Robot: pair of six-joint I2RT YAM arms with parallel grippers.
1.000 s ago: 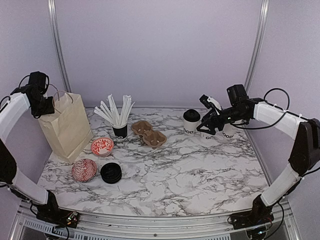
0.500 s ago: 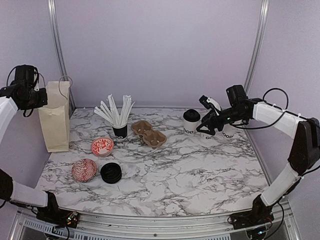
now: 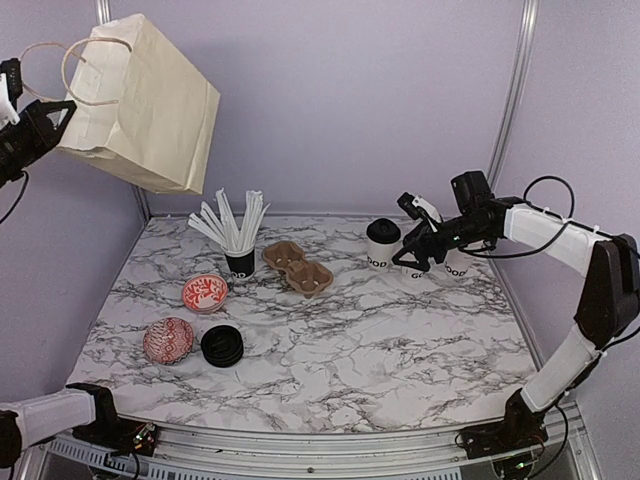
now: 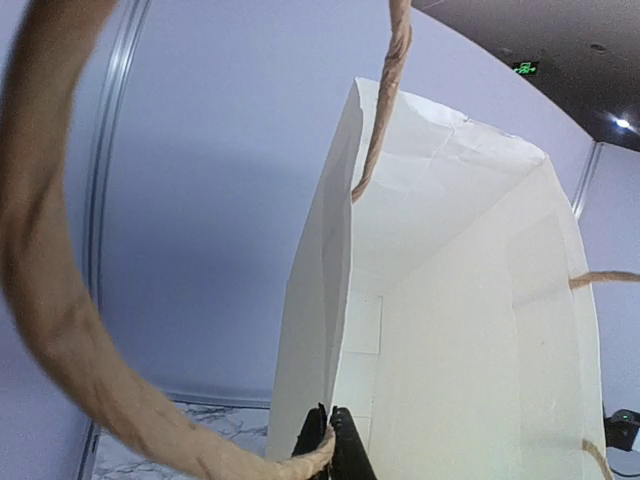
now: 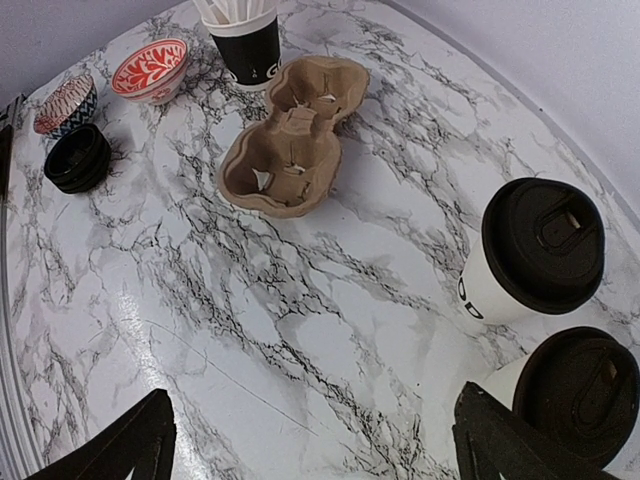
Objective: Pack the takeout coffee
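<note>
Three white coffee cups (image 3: 382,243) stand close together at the right rear of the worktop (image 3: 330,350). Only the right wrist view shows two of their black lids (image 5: 545,240) from above, with the right tool (image 5: 315,440) wide open and holding nothing. Overhead, the left tool (image 3: 40,125) is closed on a tilted paper bag (image 3: 150,110), high above the left rear corner. Its wrist view looks into the bag's open mouth.
</note>
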